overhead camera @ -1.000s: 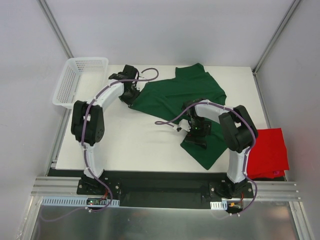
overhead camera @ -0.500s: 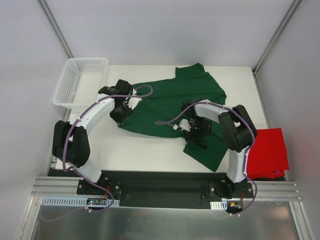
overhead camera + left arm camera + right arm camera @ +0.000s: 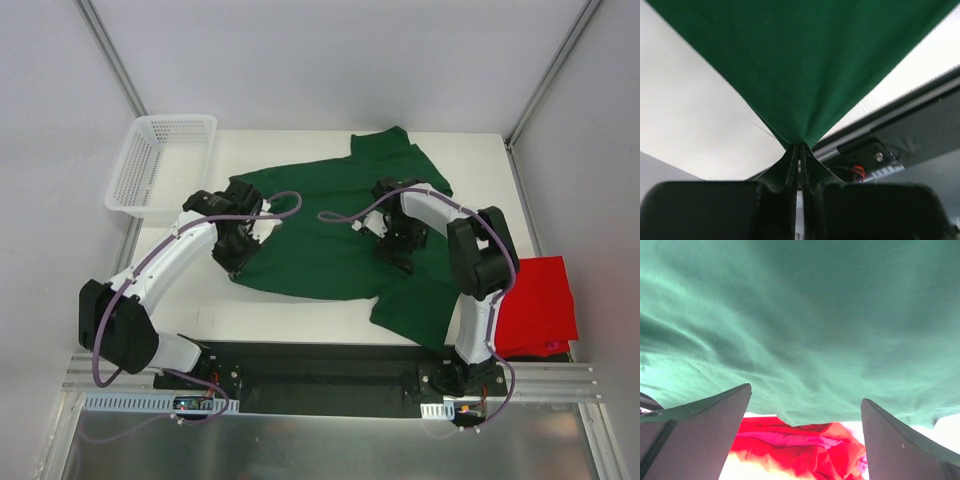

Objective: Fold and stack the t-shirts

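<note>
Blurred red t-shirt (image 3: 805, 447), upper part behind the green t-shirt (image 3: 800, 330), right wrist view.

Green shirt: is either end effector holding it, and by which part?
The left end effector is shut on the green shirt, pinching a bunched bit of its hemmed edge. The right end effector is open, holding nothing.

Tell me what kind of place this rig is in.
Probably a lab test cell, not a home: plain grey panels on aluminium posts enclose a white table, with a green t-shirt, a red t-shirt and a white mesh basket.
</note>
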Controlling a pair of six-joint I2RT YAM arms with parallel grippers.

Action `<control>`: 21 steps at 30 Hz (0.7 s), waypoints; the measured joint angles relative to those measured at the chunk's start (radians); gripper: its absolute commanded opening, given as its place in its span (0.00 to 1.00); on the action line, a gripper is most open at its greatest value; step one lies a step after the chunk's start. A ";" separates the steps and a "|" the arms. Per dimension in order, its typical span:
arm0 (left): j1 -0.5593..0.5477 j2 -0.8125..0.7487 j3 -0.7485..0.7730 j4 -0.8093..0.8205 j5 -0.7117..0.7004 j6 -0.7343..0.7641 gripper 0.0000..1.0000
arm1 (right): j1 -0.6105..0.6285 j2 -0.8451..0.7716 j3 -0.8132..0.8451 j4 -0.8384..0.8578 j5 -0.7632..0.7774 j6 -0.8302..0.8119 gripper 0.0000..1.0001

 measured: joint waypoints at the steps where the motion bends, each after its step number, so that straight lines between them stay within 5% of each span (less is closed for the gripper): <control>1: -0.011 -0.011 -0.016 -0.015 0.014 0.003 0.00 | -0.001 0.002 0.009 0.001 0.000 0.002 0.96; 16: -0.072 -0.041 -0.009 -0.199 0.092 0.204 0.03 | -0.014 0.053 0.102 0.000 0.015 0.019 0.96; 19: -0.083 -0.030 -0.012 -0.209 0.080 0.252 0.68 | -0.016 0.058 0.104 -0.001 0.018 0.019 0.96; 20: -0.090 -0.024 -0.014 -0.214 0.072 0.265 0.99 | -0.016 0.060 0.108 -0.003 0.020 0.019 0.96; 21: -0.096 -0.019 -0.018 -0.217 0.066 0.280 0.99 | -0.018 0.064 0.113 -0.006 0.022 0.019 0.96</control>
